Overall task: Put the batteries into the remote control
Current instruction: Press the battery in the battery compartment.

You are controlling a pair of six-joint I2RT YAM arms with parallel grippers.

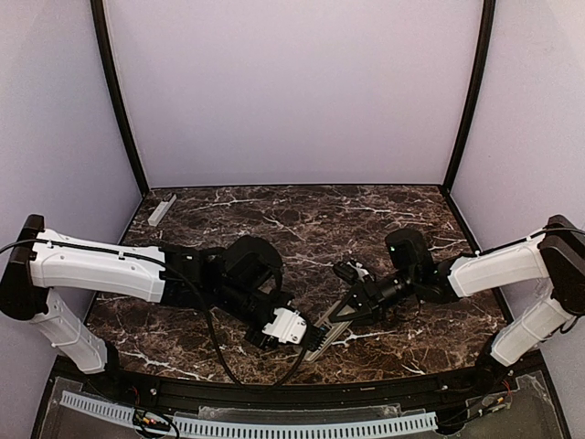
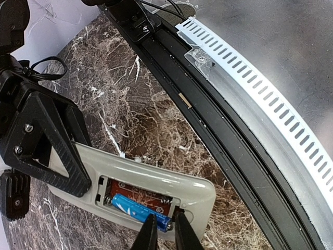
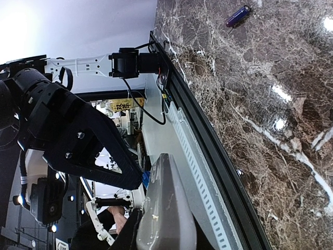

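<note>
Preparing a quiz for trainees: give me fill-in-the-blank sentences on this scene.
The right gripper holds the ___. Its open bay contains ___ blue battery. Another battery lies on the ___.
Missing: remote; one; table.

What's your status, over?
Left gripper: jaws parted at end of blue cylindrical battery in compartment. Right gripper: jaws clamp white oblong remote control. Second blue battery loose on marble table.
</note>
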